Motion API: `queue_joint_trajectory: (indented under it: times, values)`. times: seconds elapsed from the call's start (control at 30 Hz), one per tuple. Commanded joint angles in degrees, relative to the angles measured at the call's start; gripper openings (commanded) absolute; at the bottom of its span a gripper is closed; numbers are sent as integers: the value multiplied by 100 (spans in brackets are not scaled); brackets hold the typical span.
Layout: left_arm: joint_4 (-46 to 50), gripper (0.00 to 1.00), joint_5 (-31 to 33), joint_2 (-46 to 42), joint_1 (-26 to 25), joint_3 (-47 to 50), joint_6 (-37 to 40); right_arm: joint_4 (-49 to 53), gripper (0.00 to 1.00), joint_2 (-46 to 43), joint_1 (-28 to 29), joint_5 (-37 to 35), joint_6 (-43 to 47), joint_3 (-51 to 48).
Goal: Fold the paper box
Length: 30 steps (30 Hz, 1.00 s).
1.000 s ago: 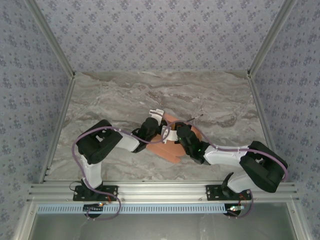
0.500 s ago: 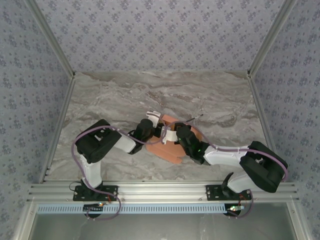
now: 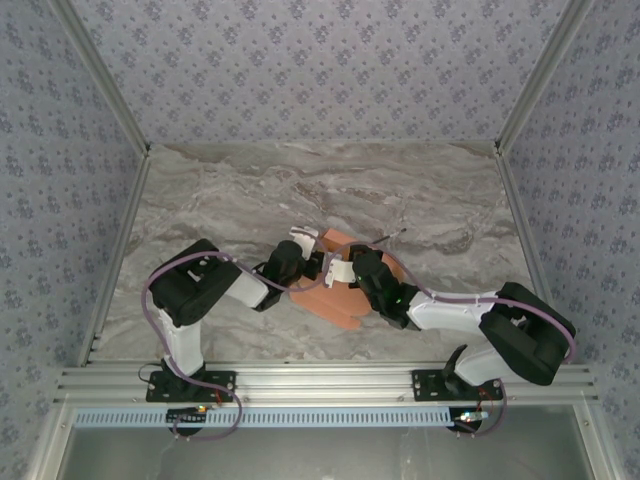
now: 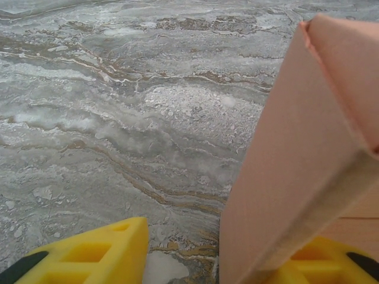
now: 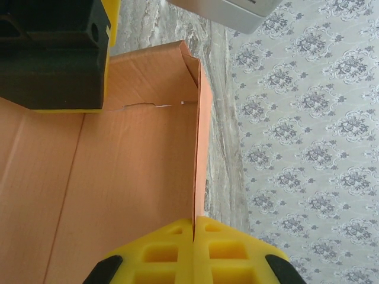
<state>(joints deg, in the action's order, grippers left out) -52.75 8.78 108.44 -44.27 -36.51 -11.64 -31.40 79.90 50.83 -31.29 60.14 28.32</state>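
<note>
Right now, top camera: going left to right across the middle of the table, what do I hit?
left arm → left claw → right claw → right arm. The paper box lies under both claws, so it gets no slot of its own.

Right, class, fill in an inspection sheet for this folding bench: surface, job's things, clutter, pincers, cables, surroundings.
Surface: grey marbled table.
Job's things: salmon paper box, partly folded, one wall upright.
Clutter: one thin dark sliver beyond the box, unidentified.
Pincers: left pincer open beside the card; right pincer shut on the box's upright wall.
Cables: purple cables run along both arms.
Surroundings: patterned walls, aluminium rail in front.
</note>
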Motion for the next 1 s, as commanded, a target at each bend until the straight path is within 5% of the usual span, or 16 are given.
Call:
queue_joint_trajectory:
  times: [0.0, 0.8, 0.97]
  values:
    - [36, 42, 442, 69, 70, -223, -134, 389, 0, -61, 15, -104, -153, -19]
    - [599, 22, 2283, 360, -176, -654, -1902, 289, 0, -9, 139, -45, -529, -63]
    - [323, 28, 1818, 377, -171, -640, -1583, 298, 0, -18, 104, -86, -534, -85]
